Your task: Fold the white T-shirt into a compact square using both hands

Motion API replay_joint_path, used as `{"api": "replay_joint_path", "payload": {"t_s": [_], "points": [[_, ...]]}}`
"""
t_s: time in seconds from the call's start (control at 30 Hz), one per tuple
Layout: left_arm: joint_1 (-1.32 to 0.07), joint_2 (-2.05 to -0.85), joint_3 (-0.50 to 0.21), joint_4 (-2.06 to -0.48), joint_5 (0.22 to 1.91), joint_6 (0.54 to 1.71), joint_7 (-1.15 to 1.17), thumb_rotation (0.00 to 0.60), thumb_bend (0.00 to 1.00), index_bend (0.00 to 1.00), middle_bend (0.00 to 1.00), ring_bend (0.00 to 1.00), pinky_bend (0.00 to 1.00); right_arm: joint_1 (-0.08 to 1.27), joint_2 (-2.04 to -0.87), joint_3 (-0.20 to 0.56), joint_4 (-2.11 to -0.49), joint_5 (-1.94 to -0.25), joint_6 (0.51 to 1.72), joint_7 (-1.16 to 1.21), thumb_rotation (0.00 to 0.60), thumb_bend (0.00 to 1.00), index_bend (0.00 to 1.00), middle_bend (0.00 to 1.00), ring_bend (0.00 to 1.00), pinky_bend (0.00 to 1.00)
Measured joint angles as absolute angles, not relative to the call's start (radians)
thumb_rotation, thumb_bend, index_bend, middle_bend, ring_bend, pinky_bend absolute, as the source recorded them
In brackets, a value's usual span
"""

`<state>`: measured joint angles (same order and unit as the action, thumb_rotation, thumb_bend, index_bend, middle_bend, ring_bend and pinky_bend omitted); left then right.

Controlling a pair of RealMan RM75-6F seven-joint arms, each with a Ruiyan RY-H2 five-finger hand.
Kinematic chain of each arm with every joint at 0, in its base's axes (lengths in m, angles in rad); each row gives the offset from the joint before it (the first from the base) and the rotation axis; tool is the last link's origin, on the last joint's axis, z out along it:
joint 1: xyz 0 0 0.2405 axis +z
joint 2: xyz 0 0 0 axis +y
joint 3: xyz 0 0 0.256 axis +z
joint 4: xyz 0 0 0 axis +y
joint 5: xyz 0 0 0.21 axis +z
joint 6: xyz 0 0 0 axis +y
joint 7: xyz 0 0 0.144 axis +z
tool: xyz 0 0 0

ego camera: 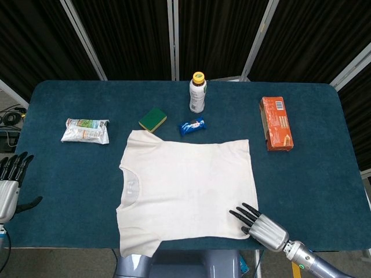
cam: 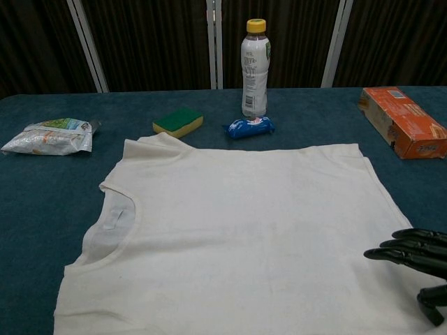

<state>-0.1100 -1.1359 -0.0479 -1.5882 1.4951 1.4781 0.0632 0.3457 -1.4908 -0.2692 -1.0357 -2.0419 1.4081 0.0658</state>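
Note:
The white T-shirt (ego camera: 185, 188) (cam: 237, 237) lies spread flat on the blue table, collar toward the left, hem toward the right. My right hand (ego camera: 261, 227) (cam: 413, 262) rests on the shirt's near right corner, palm down with fingers spread and holding nothing. My left hand (ego camera: 10, 182) is off the table's left edge, far from the shirt, fingers apart and empty; the chest view does not show it.
Behind the shirt stand a green-and-yellow sponge (ego camera: 152, 119) (cam: 178, 121), a blue wrapped snack (ego camera: 192, 126) (cam: 248, 127) and a white bottle with yellow cap (ego camera: 198, 92) (cam: 255, 67). An orange box (ego camera: 275, 123) (cam: 402, 122) lies at the right, a snack bag (ego camera: 86, 131) (cam: 49, 136) at the left.

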Motion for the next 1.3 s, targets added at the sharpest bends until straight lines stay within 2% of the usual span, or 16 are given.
{"api": "replay_joint_path", "payload": {"t_s": [0.17, 0.3, 0.43, 0.63, 0.77, 0.93, 1.13, 1.3], "points": [[-0.117, -1.132, -0.023, -1.594, 1.542, 1.463, 0.018, 0.6, 0.0, 0.01, 0.0, 0.0, 0.0, 0.337, -1.504, -0.27, -1.02, -2.03, 1.436, 0.101, 0.6, 0.48, 0.68, 0.03, 0.0, 0.0], [-0.126, -1.128, 0.016, -1.593, 1.612, 1.447, -0.047, 0.6, 0.0, 0.16, 0.0, 0.0, 0.0, 0.334, -1.511, -0.266, -1.016, -2.023, 1.461, 0.118, 0.6, 0.48, 0.7, 0.04, 0.0, 0.0], [-0.139, -1.134, 0.065, -1.572, 1.7, 1.432, -0.105, 0.6, 0.0, 0.27, 0.0, 0.0, 0.0, 0.33, -1.518, -0.262, -1.001, -2.026, 1.488, 0.114, 0.6, 0.48, 0.71, 0.05, 0.0, 0.0], [-0.154, -1.209, 0.116, -1.465, 1.805, 1.431, -0.157, 0.6, 0.02, 0.36, 0.0, 0.0, 0.0, 0.322, -1.535, -0.26, -0.964, -2.036, 1.527, 0.099, 0.6, 0.48, 0.72, 0.05, 0.0, 0.0], [-0.171, -1.278, 0.157, -1.371, 1.864, 1.409, -0.172, 0.6, 0.02, 0.39, 0.0, 0.0, 0.0, 0.317, -1.549, -0.261, -0.947, -2.034, 1.537, 0.104, 0.6, 0.48, 0.72, 0.04, 0.0, 0.0], [-0.197, -1.381, 0.205, -1.277, 1.91, 1.343, -0.177, 0.6, 0.07, 0.4, 0.0, 0.0, 0.0, 0.312, -1.559, -0.26, -0.93, -2.026, 1.55, 0.12, 0.6, 0.48, 0.72, 0.04, 0.0, 0.0], [-0.224, -1.449, 0.223, -1.233, 1.936, 1.337, -0.18, 0.6, 0.14, 0.44, 0.0, 0.0, 0.0, 0.31, -1.569, -0.261, -0.912, -2.02, 1.56, 0.138, 0.6, 0.49, 0.73, 0.04, 0.0, 0.0], [-0.235, -1.47, 0.223, -1.233, 1.938, 1.337, -0.165, 0.6, 0.15, 0.44, 0.0, 0.0, 0.0, 0.309, -1.573, -0.262, -0.903, -2.017, 1.567, 0.146, 0.6, 0.49, 0.73, 0.05, 0.0, 0.0]]}}
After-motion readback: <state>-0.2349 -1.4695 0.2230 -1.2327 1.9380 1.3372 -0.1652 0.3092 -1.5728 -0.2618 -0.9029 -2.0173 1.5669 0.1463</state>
